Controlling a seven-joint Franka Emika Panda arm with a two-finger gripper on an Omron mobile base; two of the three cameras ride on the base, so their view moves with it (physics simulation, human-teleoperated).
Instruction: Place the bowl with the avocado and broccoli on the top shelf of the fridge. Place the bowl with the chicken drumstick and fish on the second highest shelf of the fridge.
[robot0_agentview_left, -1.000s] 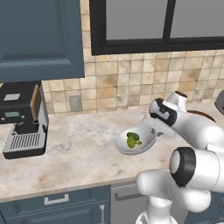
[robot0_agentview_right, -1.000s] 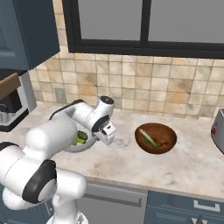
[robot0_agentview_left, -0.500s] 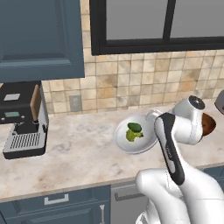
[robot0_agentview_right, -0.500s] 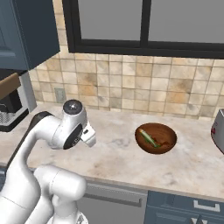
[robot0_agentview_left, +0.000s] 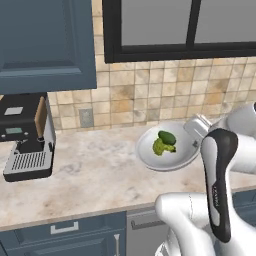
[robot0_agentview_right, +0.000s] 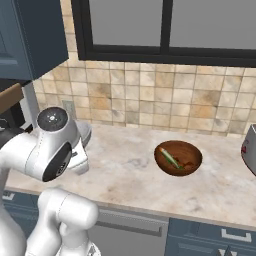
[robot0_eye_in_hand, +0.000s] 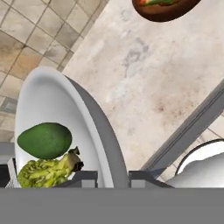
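Coffee machine (robot0_agentview_left: 27, 137) far left on counter (robot0_agentview_left: 90, 175). To its right, white bowl (robot0_agentview_left: 167, 147) with avocado (robot0_agentview_left: 167, 137) and broccoli (robot0_agentview_left: 160, 146), lifted clear of counter, gripper (robot0_eye_in_hand: 111, 177) pinched narrow on rim. Looks stiff, glossy, slippery, probably light; rim edge grip, keep level. Brown bowl (robot0_agentview_right: 178, 157) further right.

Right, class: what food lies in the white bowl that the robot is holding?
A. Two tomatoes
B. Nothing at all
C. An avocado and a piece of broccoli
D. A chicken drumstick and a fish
C: a smooth dark green avocado and a bumpy yellow-green broccoli lie in the white bowl.
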